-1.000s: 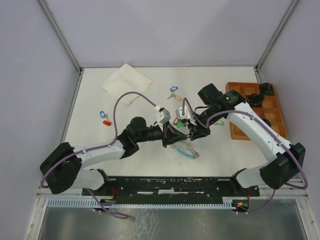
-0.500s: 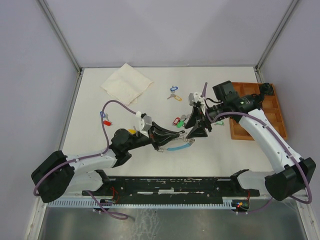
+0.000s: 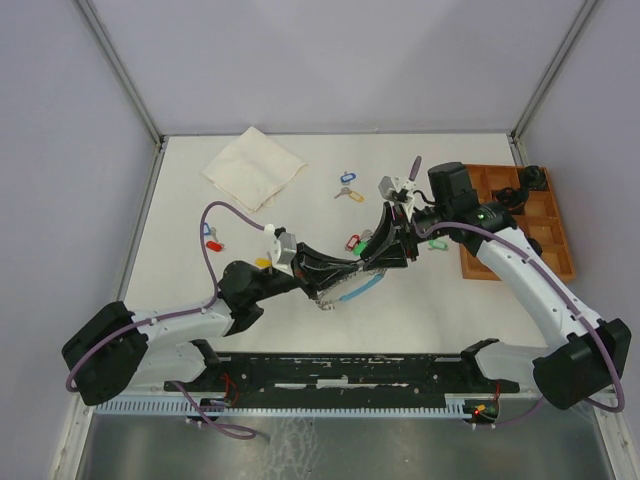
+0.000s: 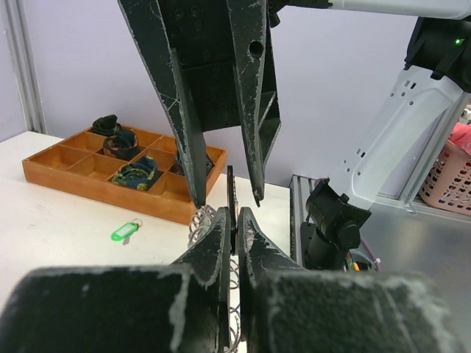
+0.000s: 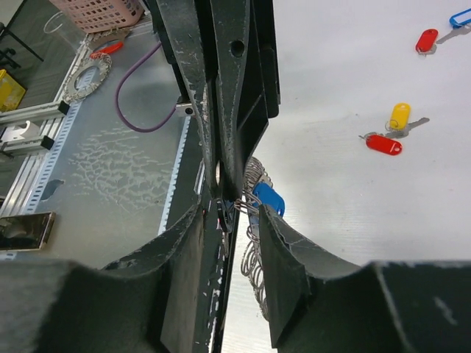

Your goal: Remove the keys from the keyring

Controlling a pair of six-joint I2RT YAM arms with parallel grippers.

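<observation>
Above the white surface [image 3: 450,310], the large keyring [image 3: 362,288] of silvery beaded chain and light-blue band is gripped by the clenched left claw [image 4: 234,215] and straddled by the released right claw [image 5: 237,211], while small tagged silver keys [image 3: 347,192] are scattered loose.

Noted plain white table [image 3: 440,312]. Recorded cream cloth [image 3: 253,167] at 11 o'clock and orange-brown wooden tray [image 3: 468,268] at 3 o'clock. On keyring [image 3: 360,290]: light-blue band, silvery beaded chain. Logged loose tags: green tag [image 3: 352,241] near centre, blue tag [image 3: 347,177] at 12 o'clock, red tag [image 3: 212,243] and yellow tag [image 3: 263,262] at 9 o'clock. Found left gripper [image 4: 234,220] and right gripper [image 4: 228,202] black with pale scuffing. Arms [image 3: 530,285] white with black joints; cables [image 3: 213,212] purple.
</observation>
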